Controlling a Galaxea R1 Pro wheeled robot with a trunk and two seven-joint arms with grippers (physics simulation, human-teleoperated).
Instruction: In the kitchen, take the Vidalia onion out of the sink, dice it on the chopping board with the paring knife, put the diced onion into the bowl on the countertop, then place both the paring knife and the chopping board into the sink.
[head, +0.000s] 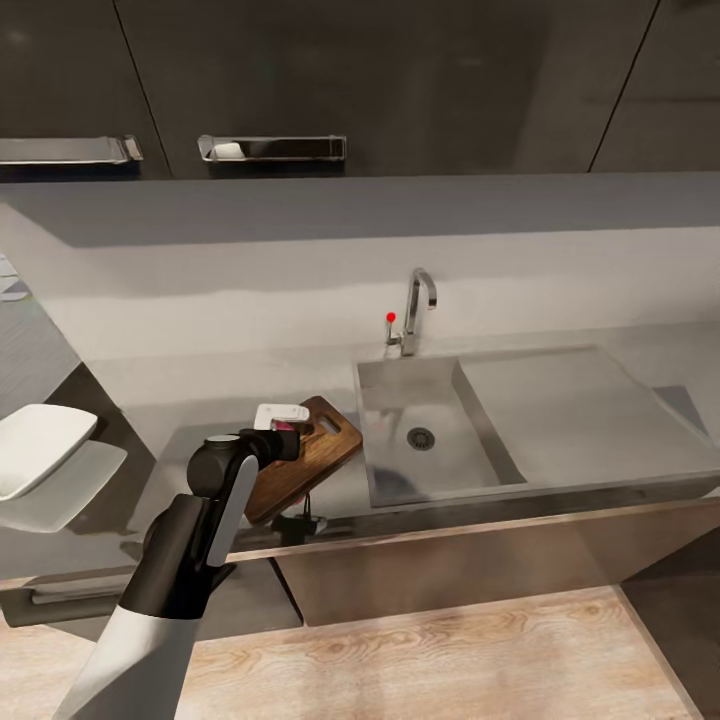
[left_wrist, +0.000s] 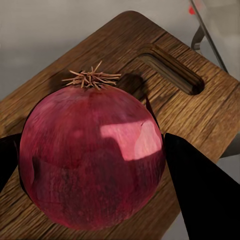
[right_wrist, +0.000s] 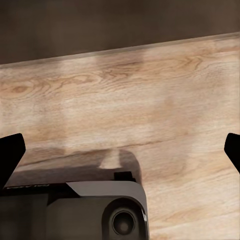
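The Vidalia onion (left_wrist: 92, 160), dark magenta with a dry tuft on top, sits between the two black fingers (left_wrist: 200, 195) of my left gripper (left_wrist: 92, 165), which is shut on it just above the chopping board (left_wrist: 180, 107). From the head, the left gripper (head: 285, 432) hangs over the brown board (head: 325, 455), which lies on the countertop (head: 200, 400) left of the sink (head: 400, 400). A small dark object (head: 299, 520) at the board's near edge looks like the paring knife. The white bowl (head: 35, 445) stands at the far left. My right gripper (right_wrist: 120, 150) is open above the wooden floor.
The chrome tap (head: 418, 305) with its red knob (head: 391, 317) rises behind the basin, and the drainboard (head: 570, 410) stretches to the right. Dark wall cabinets (head: 400, 80) hang above. Part of the robot's base (right_wrist: 100, 210) shows below the right gripper.
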